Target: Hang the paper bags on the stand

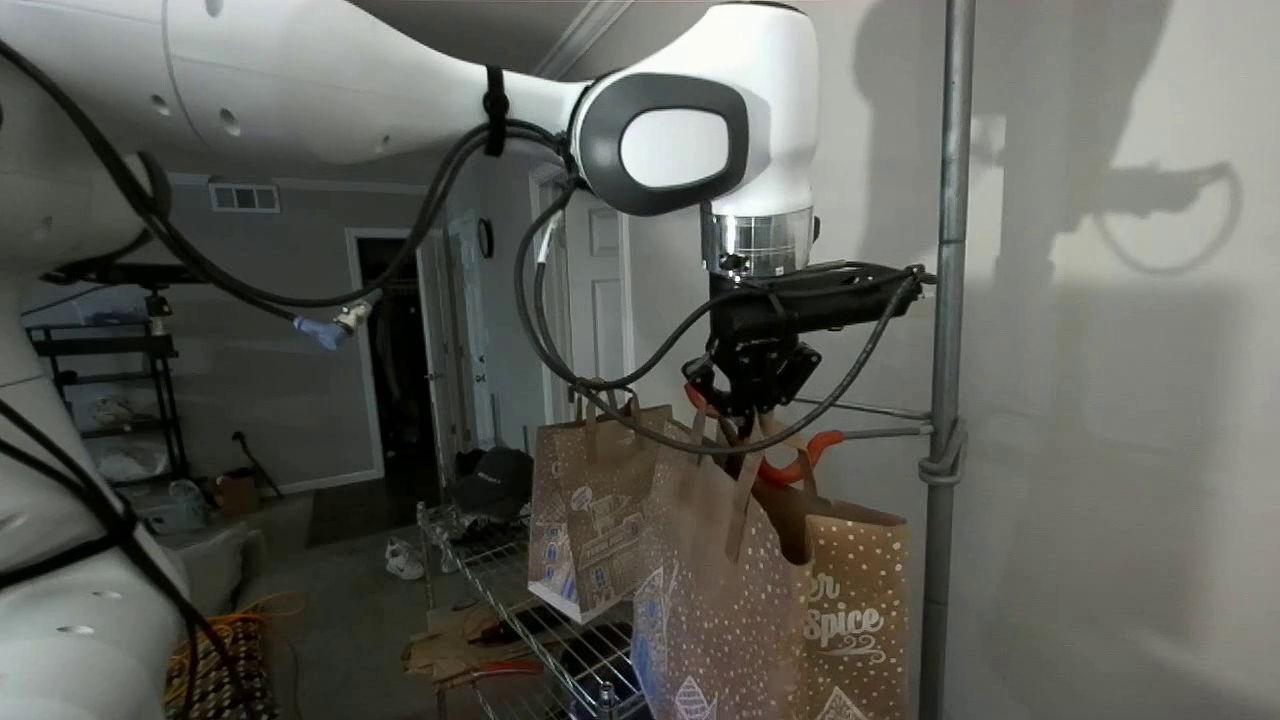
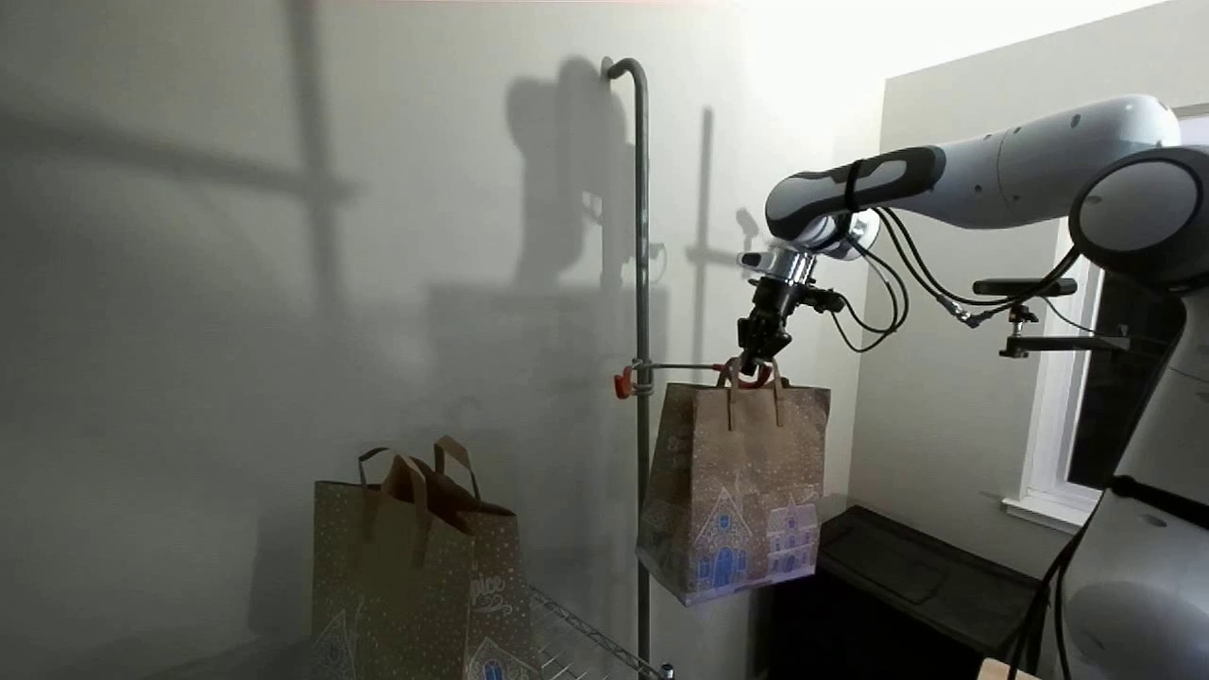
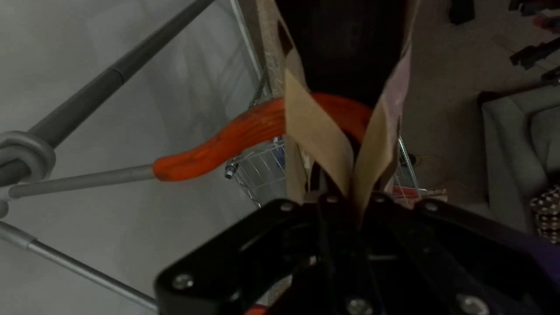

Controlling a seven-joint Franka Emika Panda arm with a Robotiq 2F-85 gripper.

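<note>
One silver wire rack (image 2: 597, 632), low in an exterior view; grey metal stand (image 2: 642, 236), centre; brown paper bag (image 2: 406, 557), lower left; blue-printed kraft bag (image 2: 756, 491), tilted, handles (image 3: 321, 138) pinched by black gripper (image 2: 751, 365).

In an exterior view, a cap (image 1: 497, 484) sits at the far end of the rack (image 1: 540, 645); a shoe (image 1: 403, 559) lies on the floor (image 1: 350, 592) beside it. Farther back are a shelf (image 1: 100, 347), a vent (image 1: 245, 197) and a doorway (image 1: 400, 340). An exterior view shows a window (image 2: 1113, 411) near a dark box (image 2: 930, 567); the wrist view, a sofa (image 3: 509, 148).
</note>
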